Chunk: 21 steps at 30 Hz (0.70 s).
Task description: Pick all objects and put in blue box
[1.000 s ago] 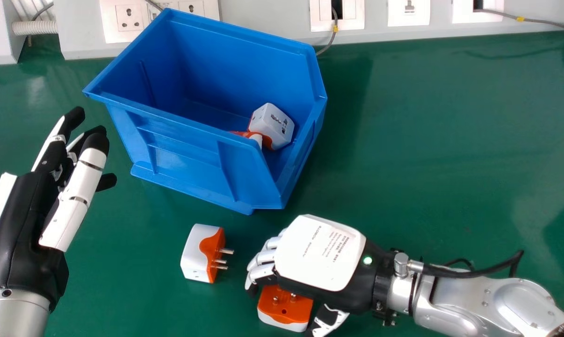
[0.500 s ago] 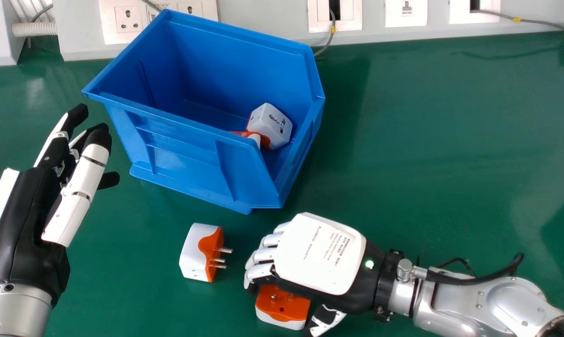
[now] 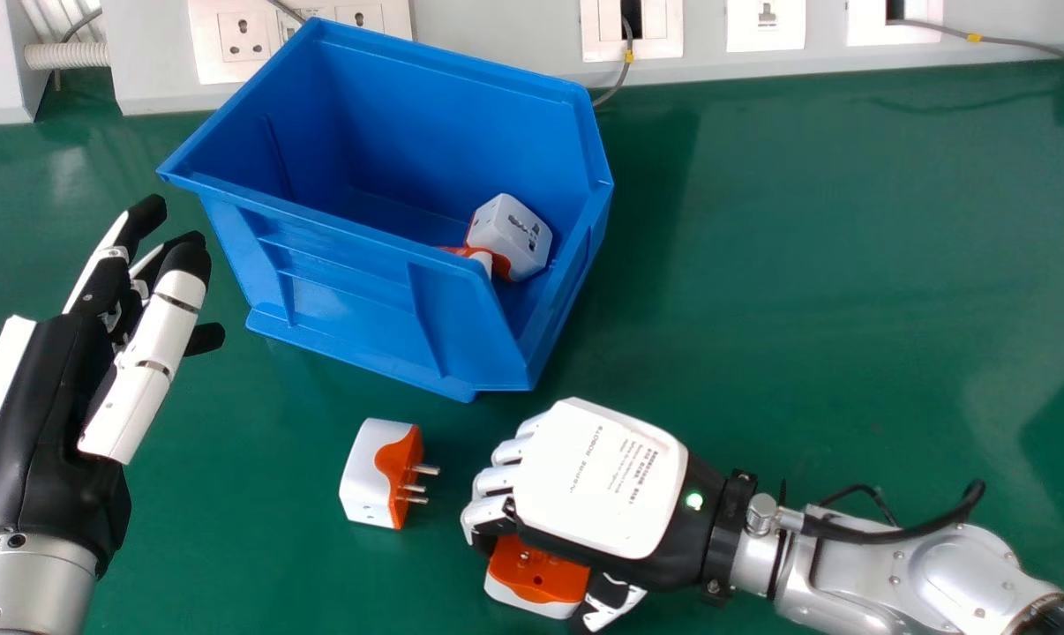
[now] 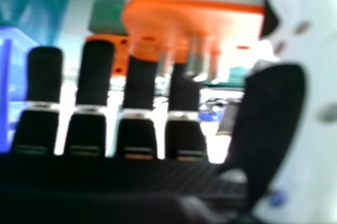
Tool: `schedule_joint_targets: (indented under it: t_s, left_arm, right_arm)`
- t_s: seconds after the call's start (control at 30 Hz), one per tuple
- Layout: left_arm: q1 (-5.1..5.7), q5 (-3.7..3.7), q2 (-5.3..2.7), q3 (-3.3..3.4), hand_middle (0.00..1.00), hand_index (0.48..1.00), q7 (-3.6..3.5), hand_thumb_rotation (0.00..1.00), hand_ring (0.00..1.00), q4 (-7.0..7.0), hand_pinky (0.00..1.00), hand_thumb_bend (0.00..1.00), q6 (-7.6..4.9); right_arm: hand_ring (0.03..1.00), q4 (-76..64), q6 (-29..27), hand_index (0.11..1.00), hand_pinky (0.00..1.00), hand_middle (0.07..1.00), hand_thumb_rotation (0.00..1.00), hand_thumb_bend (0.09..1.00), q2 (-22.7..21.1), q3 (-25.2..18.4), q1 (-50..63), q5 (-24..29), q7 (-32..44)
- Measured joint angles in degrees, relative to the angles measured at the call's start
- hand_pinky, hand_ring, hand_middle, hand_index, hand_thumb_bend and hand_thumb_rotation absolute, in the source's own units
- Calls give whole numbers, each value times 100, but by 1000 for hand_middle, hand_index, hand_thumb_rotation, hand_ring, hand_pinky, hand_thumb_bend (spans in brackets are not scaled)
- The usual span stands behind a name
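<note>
One loose adapter (image 3: 375,467) lies on a green tabletop (image 3: 805,291) before a pale socket panel (image 3: 497,35). The left hand (image 3: 47,397), relaxed wide, is near the blue box (image 3: 338,326), whose wall partly hides orange-and-white items (image 3: 513,238). The right hand (image 3: 598,476) partly covers another adapter (image 3: 532,573); its grip is not yet closed.

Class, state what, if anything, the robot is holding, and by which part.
The left hand holds nothing; the right hand does not yet grip the orange-faced adapter beneath it.
</note>
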Motion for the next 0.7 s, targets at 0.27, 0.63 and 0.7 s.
schedule_joint_targets:
  t_s: [0.27,0.63,0.7]
  left_arm:
    - [1,0,0,0,903,944,-2,758,886,-2,783,420,0]
    - [12,-5,0,13,904,945,-11,759,887,-1,785,425,0]
    - [12,-5,0,13,904,945,-14,759,887,-1,786,426,-1]
  right_arm:
    - [402,90,11,536,305,497,1,508,16,22,-20,13,-141]
    - [385,13,36,533,293,505,0,510,63,-59,-11,293,263]
    - [383,-46,66,533,291,505,0,510,69,-99,18,344,372]
